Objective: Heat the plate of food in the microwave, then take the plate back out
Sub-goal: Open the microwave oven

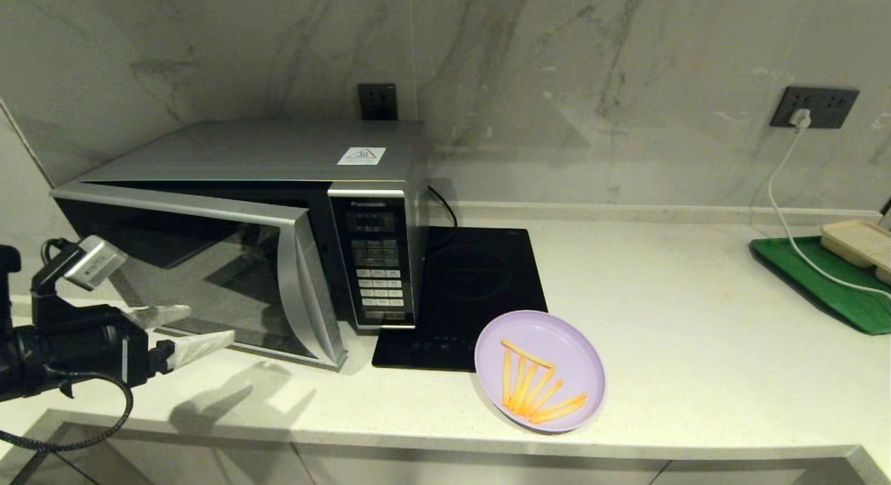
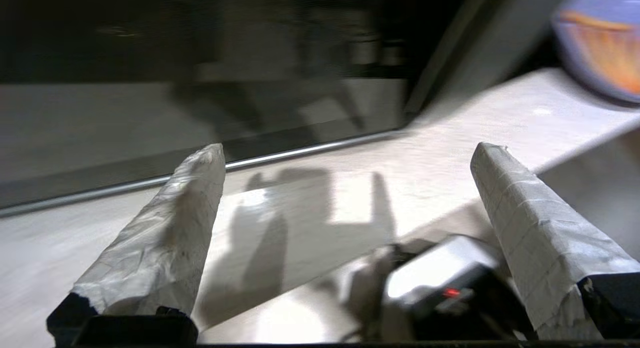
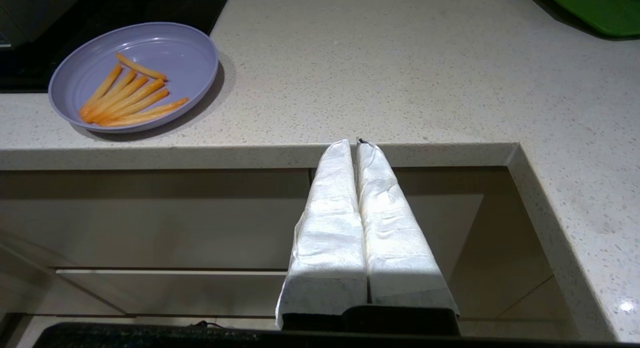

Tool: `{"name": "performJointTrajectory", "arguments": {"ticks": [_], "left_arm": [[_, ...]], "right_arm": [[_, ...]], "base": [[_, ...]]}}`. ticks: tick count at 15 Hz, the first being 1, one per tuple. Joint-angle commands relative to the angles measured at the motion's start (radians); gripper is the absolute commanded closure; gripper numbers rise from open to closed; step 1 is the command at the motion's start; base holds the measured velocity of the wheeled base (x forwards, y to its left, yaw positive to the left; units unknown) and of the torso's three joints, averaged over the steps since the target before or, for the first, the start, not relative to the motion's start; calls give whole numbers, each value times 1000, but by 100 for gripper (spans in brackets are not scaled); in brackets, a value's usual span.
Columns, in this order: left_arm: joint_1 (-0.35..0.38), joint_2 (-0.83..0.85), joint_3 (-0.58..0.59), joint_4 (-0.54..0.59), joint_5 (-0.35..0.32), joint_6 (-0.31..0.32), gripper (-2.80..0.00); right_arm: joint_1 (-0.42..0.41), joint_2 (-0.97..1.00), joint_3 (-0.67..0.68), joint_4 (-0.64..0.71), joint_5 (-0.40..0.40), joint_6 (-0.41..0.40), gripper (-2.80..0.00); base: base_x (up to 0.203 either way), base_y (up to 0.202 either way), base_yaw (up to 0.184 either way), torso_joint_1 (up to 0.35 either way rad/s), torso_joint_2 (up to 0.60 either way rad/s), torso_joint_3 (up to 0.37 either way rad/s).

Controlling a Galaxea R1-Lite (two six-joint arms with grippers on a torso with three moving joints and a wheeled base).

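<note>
Left gripper [image 1: 198,330] low at the counter's left end, its 2 white-wrapped fingers [image 2: 165,238] spread wide with nothing between them, tips pointed at the lower part of the microwave door. Microwave [image 1: 278,193] door stands partly swung out, dark glass angled toward the gripper, free edge near the keypad panel. Right gripper [image 3: 356,144] hangs in front of the counter edge, off to the plate's right, fingers pressed together and holding nothing. Plate of food [image 1: 539,370] sits on the counter [image 1: 682,332] near its front edge, right of the microwave, its back rim overlapping the front corner of the black induction cooktop [image 1: 473,290]; orange fries lie in a loose bunch on it. Green tray [image 1: 814,280] with a beige container [image 1: 860,241] at the far right, a white cable crossing it from the wall socket.
</note>
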Motion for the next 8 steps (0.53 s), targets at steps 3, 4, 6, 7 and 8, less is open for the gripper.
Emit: {"name": "performJointTrajectory", "arguments": {"ticks": [3, 4, 6, 7, 8], "left_arm": [[9, -43, -45, -4, 135, -18, -280], [9, -49, -54, -2, 136, -24, -280], [7, -68, -53, -1, 136, -25, 0], [9, -76, -53, 1, 137, -25, 0], [7, -85, -58, 5, 136, -25, 0]], "right_arm": [[1, 1, 0, 0, 0, 1, 0], [1, 1, 0, 0, 0, 1, 0], [1, 1, 0, 0, 0, 1, 0], [0, 1, 0, 0, 0, 1, 0], [1, 1, 0, 0, 0, 1, 0]], "base": [[0, 0, 0, 0, 0, 0], [0, 0, 0, 0, 0, 0], [0, 0, 0, 0, 0, 0], [0, 0, 0, 0, 0, 0], [0, 0, 0, 0, 0, 0]]}}
